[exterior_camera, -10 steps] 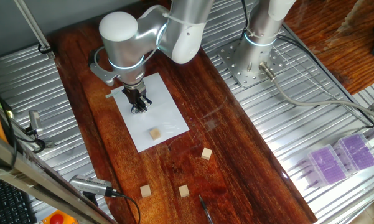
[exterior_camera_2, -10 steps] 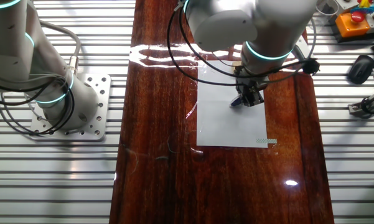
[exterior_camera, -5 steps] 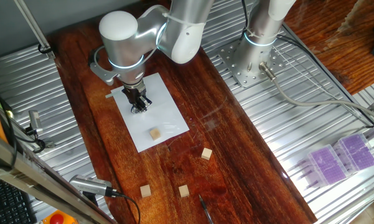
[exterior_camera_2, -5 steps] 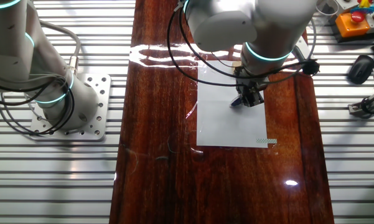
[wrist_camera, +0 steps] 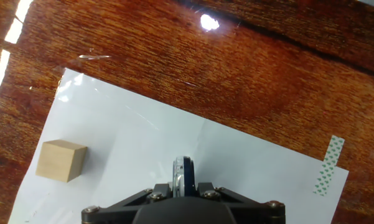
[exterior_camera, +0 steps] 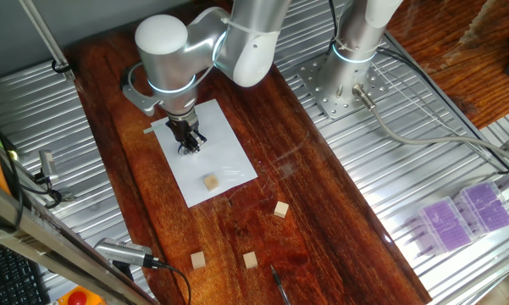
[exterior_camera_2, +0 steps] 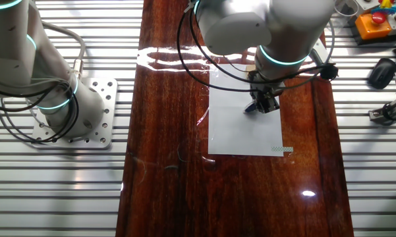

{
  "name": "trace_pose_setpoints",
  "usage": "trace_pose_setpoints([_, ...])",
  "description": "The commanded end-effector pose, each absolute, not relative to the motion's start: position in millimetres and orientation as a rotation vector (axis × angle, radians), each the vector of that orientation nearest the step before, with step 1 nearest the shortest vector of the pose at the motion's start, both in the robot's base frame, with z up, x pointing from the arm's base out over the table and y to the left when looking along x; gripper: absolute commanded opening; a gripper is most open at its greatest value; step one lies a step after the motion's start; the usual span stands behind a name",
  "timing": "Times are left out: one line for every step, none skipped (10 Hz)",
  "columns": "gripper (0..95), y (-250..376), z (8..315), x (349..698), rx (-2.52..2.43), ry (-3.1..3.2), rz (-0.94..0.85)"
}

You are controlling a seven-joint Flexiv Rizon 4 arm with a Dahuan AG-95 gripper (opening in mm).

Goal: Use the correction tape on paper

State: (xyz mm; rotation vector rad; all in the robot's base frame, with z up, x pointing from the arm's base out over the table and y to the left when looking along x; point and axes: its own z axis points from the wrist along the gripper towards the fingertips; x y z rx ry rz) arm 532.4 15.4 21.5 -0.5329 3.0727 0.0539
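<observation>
Gripper (exterior_camera: 189,144) fingers clamp our correction tape (wrist_camera: 181,176) upright over the paper (wrist_camera: 236,168), well inside its edges. We see one wooden cube (wrist_camera: 61,160) near the sheet's edge, bare white between.

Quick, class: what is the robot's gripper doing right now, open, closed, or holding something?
Gripper: closed on the correction tape, which it holds over the paper.

one fixed view: high up, angled down the desk (exterior_camera: 322,220), paper (exterior_camera: 224,165) mid-frame
other fixed view: overhead from the opposite side, same paper (exterior_camera_2: 240,135)
hand view: right above the paper (wrist_camera: 143,149), close
</observation>
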Motion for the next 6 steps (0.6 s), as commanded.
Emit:
trace_pose_setpoints([0.0, 16.3, 20.4, 533.5, -0.529, 3.071, 0.057])
trace_pose_setpoints([0.0, 17.1, 19.7, 534.2, -0.526, 3.071, 0.056])
trace_pose_setpoints([0.0, 18.8, 18.2, 536.0, -0.520, 3.070, 0.054])
trace_pose_setpoints([0.0, 19.9, 17.4, 537.9, -0.518, 3.069, 0.054])
trace_pose_setpoints([0.0, 20.6, 17.7, 540.8, -0.519, 3.071, 0.053])
trace_pose_setpoints([0.0, 20.7, 18.4, 542.7, -0.521, 3.072, 0.056])
